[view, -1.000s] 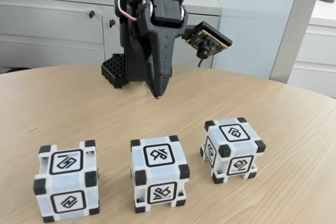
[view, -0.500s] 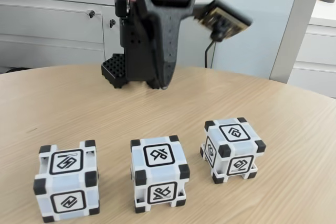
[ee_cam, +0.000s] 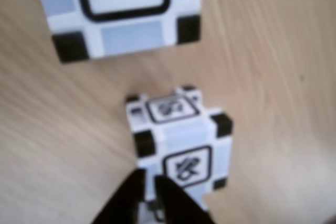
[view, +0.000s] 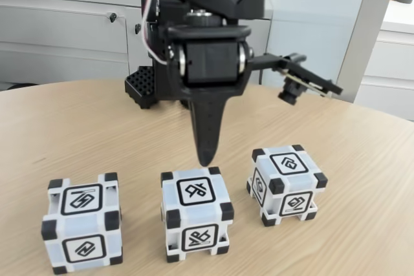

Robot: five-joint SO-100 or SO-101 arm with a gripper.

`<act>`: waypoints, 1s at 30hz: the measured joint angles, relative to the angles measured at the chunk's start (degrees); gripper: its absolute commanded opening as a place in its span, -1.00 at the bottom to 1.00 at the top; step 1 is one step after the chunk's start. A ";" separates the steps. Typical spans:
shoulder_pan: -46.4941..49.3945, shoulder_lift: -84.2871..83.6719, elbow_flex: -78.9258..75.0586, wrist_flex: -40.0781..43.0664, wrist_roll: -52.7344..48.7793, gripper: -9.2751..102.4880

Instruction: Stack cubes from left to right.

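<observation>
Two fingers: nearly together in the wrist view, only a thin slit between the dark tips, nothing clamped in it
Gripper [view: 205, 158]: pointed down, tip hanging just above the back edge of the middle cube, no contact visible in the fixed view; seen again at the bottom edge of the wrist view [ee_cam: 147, 182]
Contact in wrist view: tips overlapping the near face of a cube [ee_cam: 178, 140]; touching or apart, cannot tell
Wrist camera [view: 294, 87]: on a bracket to the right of the arm in the fixed view
Arm base [view: 142, 88]: black, at the far side of the table [view: 349, 147]
Cabinets [view: 65, 37]: grey, behind the table
Left cube [view: 83, 221]: upright near the front edge, well left of the fingers
Middle cube [view: 196, 212]: upright, just below and in front of the fingertips
Right cube [view: 285, 183]: turned slightly, to the right of the fingers, apart from the middle cube
Blurred cube [ee_cam: 123, 11]: large, at the top of the wrist view, apart from the one by the tips
</observation>
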 measured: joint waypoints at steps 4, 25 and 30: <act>-1.93 0.00 -0.09 0.00 5.98 -0.83; -19.78 -1.23 -0.18 0.00 20.48 -0.05; -19.78 -1.23 -0.18 0.00 17.93 -0.02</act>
